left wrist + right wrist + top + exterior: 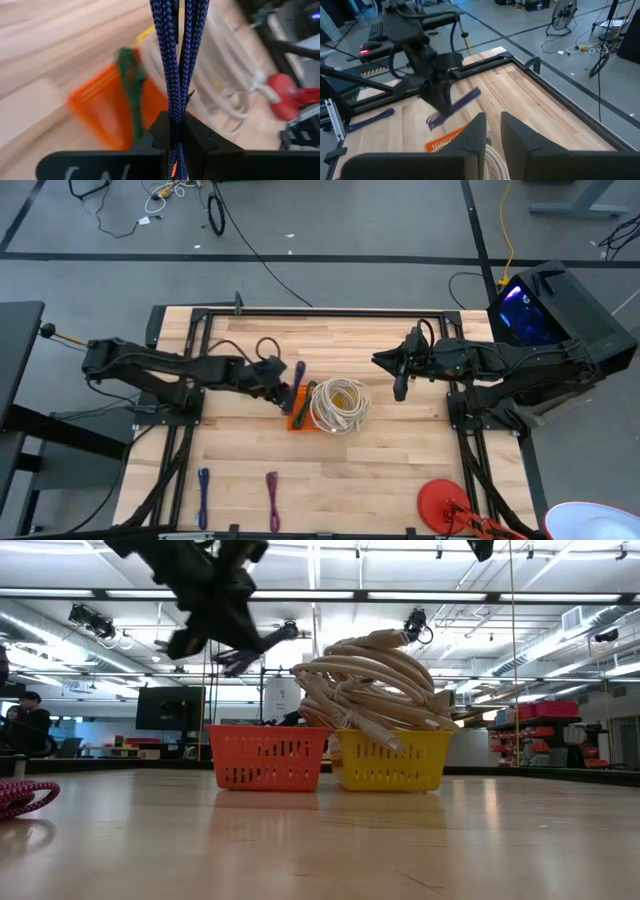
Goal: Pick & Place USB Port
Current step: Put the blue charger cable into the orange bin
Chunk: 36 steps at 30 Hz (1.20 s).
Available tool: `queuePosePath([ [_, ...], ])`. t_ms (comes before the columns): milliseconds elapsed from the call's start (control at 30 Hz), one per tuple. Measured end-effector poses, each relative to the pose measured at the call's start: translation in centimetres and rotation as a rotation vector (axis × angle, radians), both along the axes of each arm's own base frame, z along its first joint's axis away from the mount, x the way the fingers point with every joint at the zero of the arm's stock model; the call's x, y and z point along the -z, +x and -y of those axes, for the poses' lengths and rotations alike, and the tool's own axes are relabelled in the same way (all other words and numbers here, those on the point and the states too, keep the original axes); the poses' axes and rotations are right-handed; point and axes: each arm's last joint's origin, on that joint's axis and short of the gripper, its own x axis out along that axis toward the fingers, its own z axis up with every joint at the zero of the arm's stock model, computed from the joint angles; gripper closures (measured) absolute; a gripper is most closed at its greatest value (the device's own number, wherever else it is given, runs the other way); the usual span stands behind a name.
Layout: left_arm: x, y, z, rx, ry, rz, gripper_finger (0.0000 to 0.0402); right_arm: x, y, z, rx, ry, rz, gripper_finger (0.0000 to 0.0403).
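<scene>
My left gripper (287, 387) hangs over the orange basket (300, 418), shut on a folded blue braided cable (298, 372). In the low view the left gripper (222, 612) is well above the orange basket (268, 757), and the cable (258, 648) sticks out sideways. A green cable (131, 85) lies in the orange basket (102, 112). The yellow basket (392, 762) next to it holds a heap of white cables (338, 405). My right gripper (400, 385) waits in the air right of the baskets, its fingers (470, 137) a narrow gap apart and empty. My left gripper pinches the blue braided cable between its two fingers, with two strands side by side (177, 107) running through the gap. The fingers lie across the strands. The cable is lifted clear of table and basket and sticks out past the fingers (258, 648).
A blue cable and a purple-red cable (203, 490) (272, 498) lie near the table's near edge, and one shows as a coil (20, 795) in the low view. A red object (440, 505) sits at the near right corner. Bare wood surrounds the baskets.
</scene>
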Motion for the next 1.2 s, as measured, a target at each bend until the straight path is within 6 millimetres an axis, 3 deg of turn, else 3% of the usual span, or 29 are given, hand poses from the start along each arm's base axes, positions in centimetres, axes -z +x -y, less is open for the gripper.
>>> queuePosePath([
  [167, 1.6, 1.7, -0.2, 0.017, -0.015, -0.005, 0.0376, 0.0, 0.0, 0.0, 0.0, 0.001, 0.0, 0.0342],
  [333, 2.5, 2.1, -0.5, 0.017, -0.02, -0.044, 0.0376, 0.0, 0.0, 0.0, 0.001, 0.004, 0.002, 0.0342],
  [733, 3.3, 2.5, -0.4, 0.008, -0.05, -0.071, 0.0376, 0.0, 0.0, 0.0, -0.001, 0.004, 0.001, 0.0342],
  [967, 3.4, 2.6, -0.4, -0.009, -0.046, -0.062, 0.0347, 0.0, 0.0, 0.0, 0.0, 0.002, 0.002, 0.0342],
  [1200, 3.4, 2.7, -0.4, -0.006, -0.05, -0.053, 0.0349, 0.0, 0.0, 0.0, -0.001, 0.001, 0.001, 0.0342],
])
